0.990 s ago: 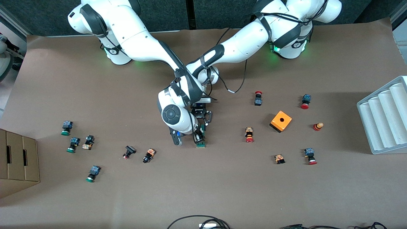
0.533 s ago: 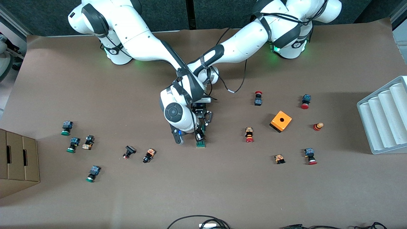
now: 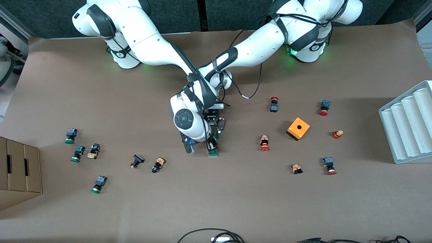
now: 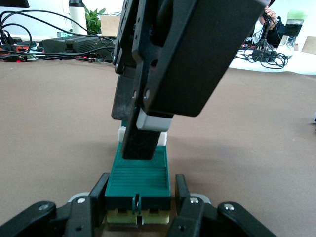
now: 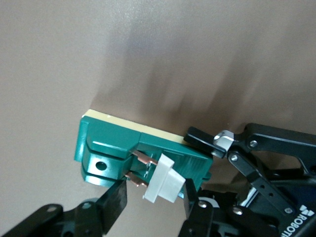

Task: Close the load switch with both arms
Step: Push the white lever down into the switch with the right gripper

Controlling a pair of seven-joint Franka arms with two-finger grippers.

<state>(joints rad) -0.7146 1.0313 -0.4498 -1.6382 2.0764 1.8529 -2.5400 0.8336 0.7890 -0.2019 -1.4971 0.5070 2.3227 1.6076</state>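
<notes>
Mid-bench, the load switch (image 4: 138,177) sits clamped at one end by the left gripper (image 4: 139,207). The right gripper (image 5: 154,201) straddles the white tab (image 5: 164,183), jaws apart, not yet pinching. If that tab slips sideways, I'd say the switch twists out of the clamp.

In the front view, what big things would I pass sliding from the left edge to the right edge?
Cardboard box → green load switch, held by the left gripper → orange box with a hole → white ridged tray.
</notes>
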